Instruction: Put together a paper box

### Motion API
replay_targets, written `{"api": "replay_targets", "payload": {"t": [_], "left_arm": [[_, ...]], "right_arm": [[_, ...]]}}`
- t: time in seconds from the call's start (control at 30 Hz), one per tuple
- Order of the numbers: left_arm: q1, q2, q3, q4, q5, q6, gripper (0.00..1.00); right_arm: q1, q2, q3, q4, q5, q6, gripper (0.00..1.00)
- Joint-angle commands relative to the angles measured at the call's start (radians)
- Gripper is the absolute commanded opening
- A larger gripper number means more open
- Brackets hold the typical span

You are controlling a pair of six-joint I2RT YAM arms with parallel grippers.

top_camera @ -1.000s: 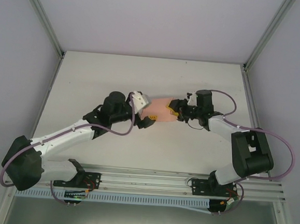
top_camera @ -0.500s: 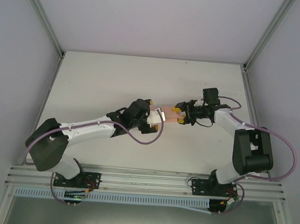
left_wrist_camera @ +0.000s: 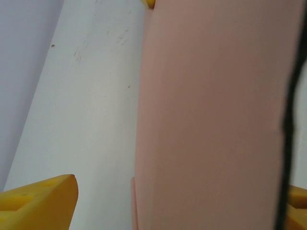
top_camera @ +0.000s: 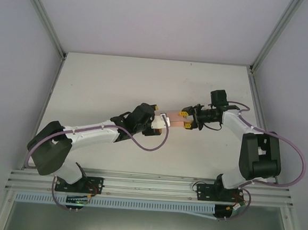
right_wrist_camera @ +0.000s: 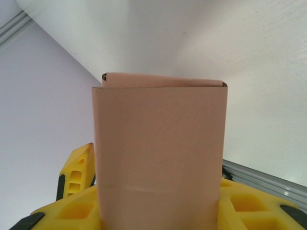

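Top external view: the left arm point(top_camera: 88, 135) reaches from the near left corner across the white desk point(top_camera: 119, 80) toward the middle. Its left end effector point(top_camera: 160, 122) meets the left end of the paper box point(top_camera: 174, 118). The box is a small salmon-pink block lying lengthwise between the two arms, near the middle of the desk. At its right end is the right end effector point(top_camera: 187, 119), on an arm that bends in from the right side.

Left wrist view: the pink card point(left_wrist_camera: 216, 115) runs up the frame. One yellow finger point(left_wrist_camera: 38, 203) sits low on the left, with bare desk point(left_wrist_camera: 91, 96) showing between it and the card. The other finger is just visible at the lower right edge. These fingers are spread, with the box between them. The left one is clear of the card, and I cannot tell whether the right one touches it.

Right wrist view: the box point(right_wrist_camera: 160, 143) stands up from between the yellow fingers point(right_wrist_camera: 249, 206), which press against both its sides and pinch it. Its far end is open, with a flap edge showing just behind the top rim.
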Motion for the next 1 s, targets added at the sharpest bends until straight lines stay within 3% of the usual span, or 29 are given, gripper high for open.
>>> {"api": "replay_targets", "payload": {"t": [0.0,0.23,0.3,0.47,0.5,0.6,0.7,0.77,0.9,0.97], "left_arm": [[0.011,-0.001,-0.002,0.018,-0.002,0.003,0.82],[0.010,-0.012,0.014,0.000,0.042,-0.015,0.51],[0.010,-0.023,0.016,-0.008,0.052,-0.018,0.48],[0.011,-0.056,0.020,-0.049,0.060,-0.032,0.44],[0.011,-0.064,0.017,-0.054,0.062,-0.036,0.43],[0.011,-0.087,0.005,-0.088,0.064,-0.064,0.42],[0.012,-0.093,0.003,-0.188,0.125,-0.085,0.41],[0.016,-0.080,0.028,-0.291,0.153,-0.101,0.41],[0.025,-0.031,0.127,-0.519,0.232,-0.135,0.42],[0.044,-0.015,0.163,-0.608,0.333,-0.122,0.42]], "right_arm": [[0.005,-0.045,-0.003,-0.011,-0.131,0.038,0.22],[0.006,-0.065,0.010,-0.055,-0.138,-0.002,0.27],[0.008,-0.067,0.010,-0.062,-0.140,-0.009,0.32],[-0.011,-0.101,0.022,-0.093,-0.084,-0.036,0.93],[-0.024,-0.113,0.027,-0.110,-0.056,-0.054,0.99],[-0.090,-0.166,0.064,-0.168,0.094,-0.170,0.99],[-0.143,-0.219,0.141,-0.256,0.451,-0.423,0.99],[-0.140,-0.283,0.126,-0.183,0.634,-0.573,0.99],[-0.143,-0.431,-0.027,0.143,0.589,-0.794,0.99],[-0.144,-0.502,-0.114,0.256,0.636,-0.792,0.99]]}}
